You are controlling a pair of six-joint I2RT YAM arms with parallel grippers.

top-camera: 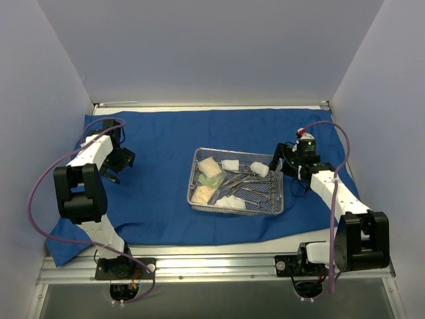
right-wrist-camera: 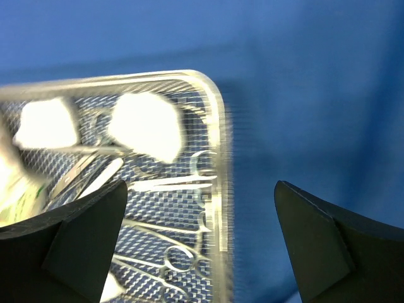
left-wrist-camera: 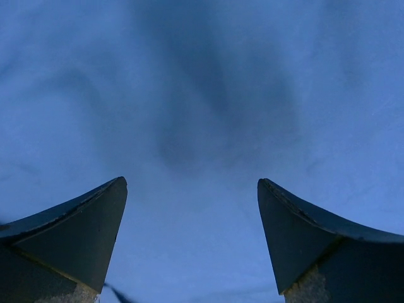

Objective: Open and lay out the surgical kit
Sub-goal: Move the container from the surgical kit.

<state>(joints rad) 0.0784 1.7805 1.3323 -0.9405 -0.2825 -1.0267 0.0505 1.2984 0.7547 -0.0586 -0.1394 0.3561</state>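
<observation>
The blue cloth lies spread flat across the table. On it, right of centre, stands the steel wire-mesh tray with white gauze pads, steel instruments and small packets inside. My right gripper hangs open over the tray's far right corner. In the right wrist view the tray rim runs between the open fingers of the right gripper, with a gauze pad and ring handles inside. My left gripper is open over bare cloth at the far left, its jaws empty.
Grey walls close in the table at the left, back and right. A metal rail with both arm bases runs along the near edge. Bare cloth lies between the left gripper and the tray.
</observation>
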